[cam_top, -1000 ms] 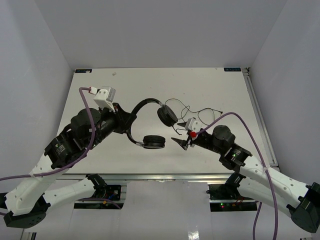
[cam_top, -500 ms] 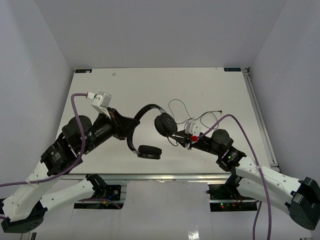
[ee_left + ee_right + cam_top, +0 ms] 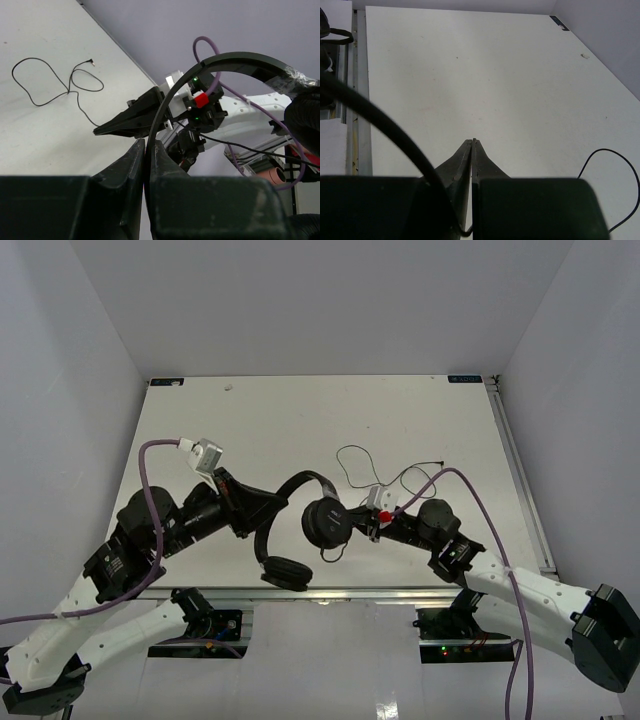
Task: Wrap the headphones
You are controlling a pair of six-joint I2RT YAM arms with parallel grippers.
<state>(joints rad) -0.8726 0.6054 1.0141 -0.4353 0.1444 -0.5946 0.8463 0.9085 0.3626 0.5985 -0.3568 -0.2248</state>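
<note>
L fingers (image 3: 131, 167) pinch headphones (image 3: 296, 480) nr table (image 3: 300, 410) front edge, R fingers (image 3: 462, 159) closed beside earcup (image 3: 325, 523)

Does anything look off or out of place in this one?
Mostly the cord: it sprawls in loose loops on the table, unwrapped, while the left pincer holds the headphones by the headband. A grey crinkled patch on the headband, perhaps tape, also stands out.

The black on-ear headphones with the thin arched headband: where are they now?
In the top view the headphones are by the table's near edge, about mid-width, headband pinched in the left gripper, one earcup beside the right gripper.
</note>
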